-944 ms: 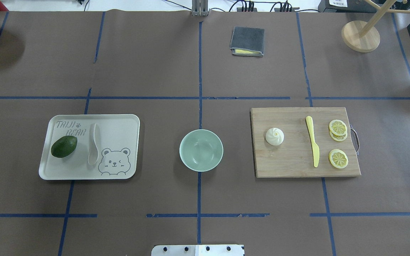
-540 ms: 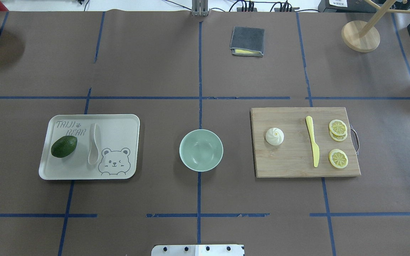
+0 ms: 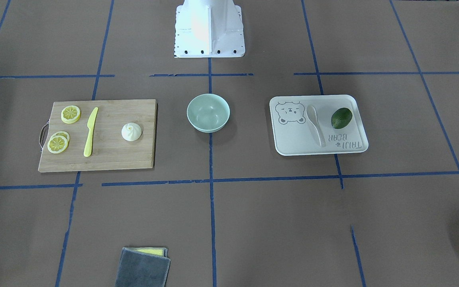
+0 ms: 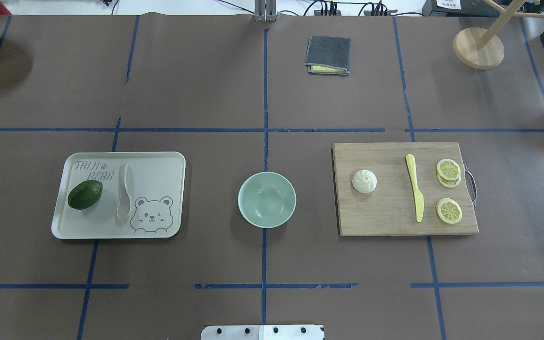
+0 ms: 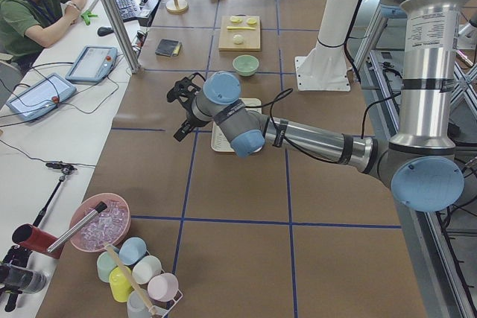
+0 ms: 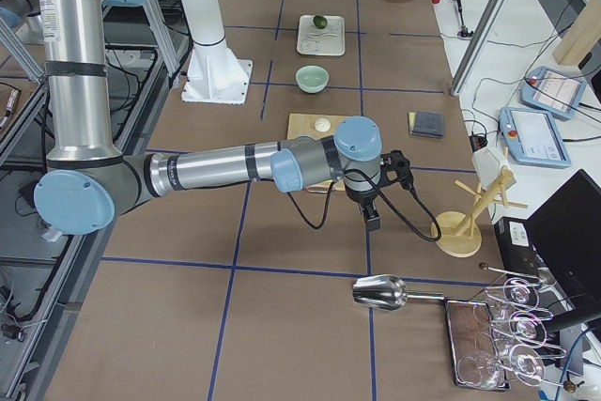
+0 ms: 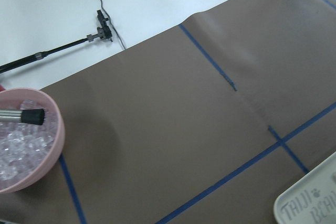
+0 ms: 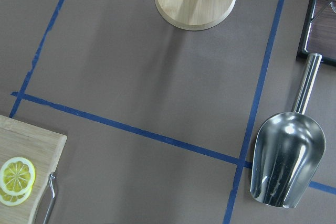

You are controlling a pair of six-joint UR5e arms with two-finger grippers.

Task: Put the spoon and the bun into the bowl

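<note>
0 of 2 done: the beige plastic spoon (image 4: 124, 191) lies on the bear-printed tray (image 4: 158, 177), and the white pleated bun (image 4: 364, 181) on the wooden board (image 4: 385, 212). The round mint-green bowl (image 4: 267, 203) sits empty between them. The left gripper (image 5: 181, 132) and right gripper (image 6: 374, 221) are both wide open.

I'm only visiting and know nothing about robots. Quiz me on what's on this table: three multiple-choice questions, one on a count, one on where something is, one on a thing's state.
1. How many lemon slices lie on the cutting board? A two; B three; C five.
2. Where is the spoon? A on the cutting board; B among the lemon slices; C on the tray beside the avocado.
3. The bowl is: A upright and empty; B tipped over; C holding the spoon.
Answers: 1 B, two overlapping slices plus one apart. 2 C, it rests on the tray with the avocado next to it. 3 A, its bare inside shows from overhead.
</note>
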